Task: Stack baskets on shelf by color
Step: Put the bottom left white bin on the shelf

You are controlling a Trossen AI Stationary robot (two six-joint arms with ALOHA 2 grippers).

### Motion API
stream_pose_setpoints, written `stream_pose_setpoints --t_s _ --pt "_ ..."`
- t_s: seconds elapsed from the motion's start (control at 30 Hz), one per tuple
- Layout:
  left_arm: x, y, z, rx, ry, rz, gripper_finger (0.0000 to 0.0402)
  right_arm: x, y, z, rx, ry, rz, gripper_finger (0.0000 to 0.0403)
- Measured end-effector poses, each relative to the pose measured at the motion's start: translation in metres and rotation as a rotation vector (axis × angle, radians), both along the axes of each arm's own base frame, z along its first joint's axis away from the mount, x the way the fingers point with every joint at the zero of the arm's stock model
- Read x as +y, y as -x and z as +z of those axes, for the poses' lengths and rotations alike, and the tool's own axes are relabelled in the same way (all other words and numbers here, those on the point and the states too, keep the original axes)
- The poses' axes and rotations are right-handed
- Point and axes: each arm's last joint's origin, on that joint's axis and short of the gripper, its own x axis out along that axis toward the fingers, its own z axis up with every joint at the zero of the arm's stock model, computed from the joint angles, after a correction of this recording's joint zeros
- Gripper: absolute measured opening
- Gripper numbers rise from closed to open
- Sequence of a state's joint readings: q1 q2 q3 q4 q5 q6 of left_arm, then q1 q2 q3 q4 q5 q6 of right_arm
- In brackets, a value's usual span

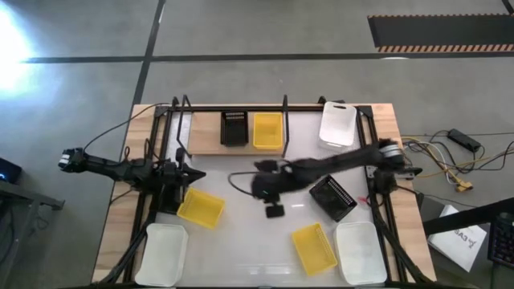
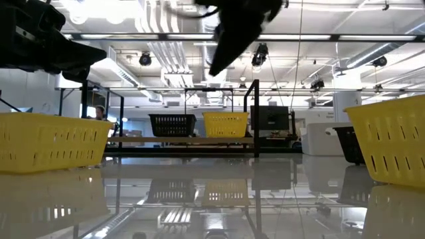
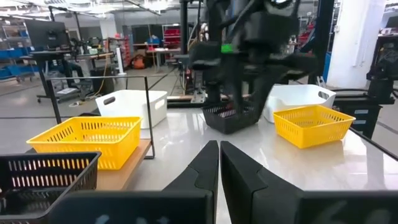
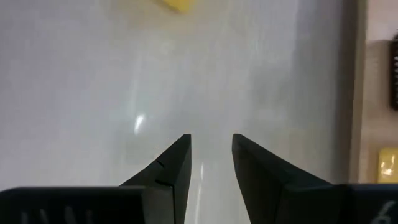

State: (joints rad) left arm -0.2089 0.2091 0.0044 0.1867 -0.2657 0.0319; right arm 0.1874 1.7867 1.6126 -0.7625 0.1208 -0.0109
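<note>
1. Shelf [image 1: 210,138] is seen at the table's far edge; one black basket [image 1: 234,127] and one yellow basket [image 1: 267,130] stand on it side by side.
2. A white basket [image 1: 338,124] lies just beside the shelf's right end.
3. Right gripper [image 1: 275,210] is held over bare tabletop mid-table, fingers parted with a narrow gap, nothing between them.
4. Left gripper [image 1: 196,174] is closed and empty, near another yellow basket [image 1: 201,208].
5. Second black basket [image 1: 333,197] sits right of centre.

Large lettering on the white box right of the table.
</note>
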Motion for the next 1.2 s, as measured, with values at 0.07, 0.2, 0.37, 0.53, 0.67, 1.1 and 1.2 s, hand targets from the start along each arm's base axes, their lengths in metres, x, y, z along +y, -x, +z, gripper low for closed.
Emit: stream_pose_setpoints --t_s 0.07,0.2,0.37,0.53,0.67,1.1,1.2 --pt "0.0 0.0 0.002 -0.018 -0.001 0.0 0.0001 0.017 0.022 -0.001 -0.088 -0.024 -0.017 0.011" --pt "0.0 0.0 0.009 -0.092 0.017 0.0 0.0001 0.043 0.061 -0.012 -0.265 -0.075 -0.032 0.0108" --pt "0.001 0.002 0.035 -0.326 0.065 0.017 0.0001 0.056 0.101 -0.035 -0.449 -0.038 -0.064 0.0098" --pt "-0.002 -0.022 0.065 -0.12 0.013 0.115 0.0001 0.053 0.123 -0.054 -0.533 -0.056 -0.111 0.0085" --pt "-0.013 -0.064 0.09 0.159 -0.057 0.121 0.0001 0.05 0.13 -0.066 -0.568 -0.081 -0.119 0.0074" --pt "-0.107 -0.172 0.142 1.052 -0.193 0.049 0.0001 0.056 0.136 -0.098 -0.604 -0.09 -0.076 0.0059" --pt "-0.139 -0.182 0.156 1.115 -0.199 0.013 0.0001 0.057 0.135 -0.102 -0.612 -0.086 -0.069 0.0058"
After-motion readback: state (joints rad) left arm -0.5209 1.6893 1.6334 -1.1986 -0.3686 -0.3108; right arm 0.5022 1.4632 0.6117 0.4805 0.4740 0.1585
